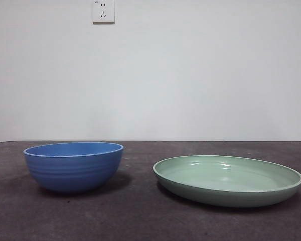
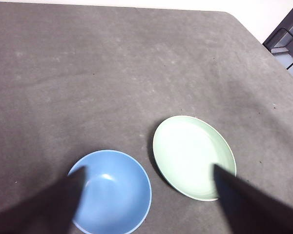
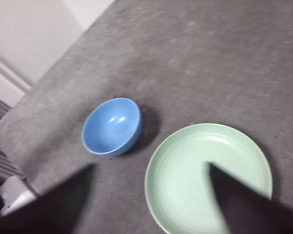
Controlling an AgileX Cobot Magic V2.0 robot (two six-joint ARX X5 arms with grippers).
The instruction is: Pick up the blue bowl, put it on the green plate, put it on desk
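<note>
Front: dark grey speckled worktop (image 1: 140, 211), white wall w/ socket (image 1: 103, 11). Blue bowl (image 1: 73, 165) upright, mouth up, beside green plate (image 1: 228, 179), apart, both flat.
L wrist: left gripper (image 2: 149, 178) fingers spread, empty, high above bowl & plate.
R wrist: right gripper (image 3: 151, 175) fingers spread, empty, over plate.
</note>
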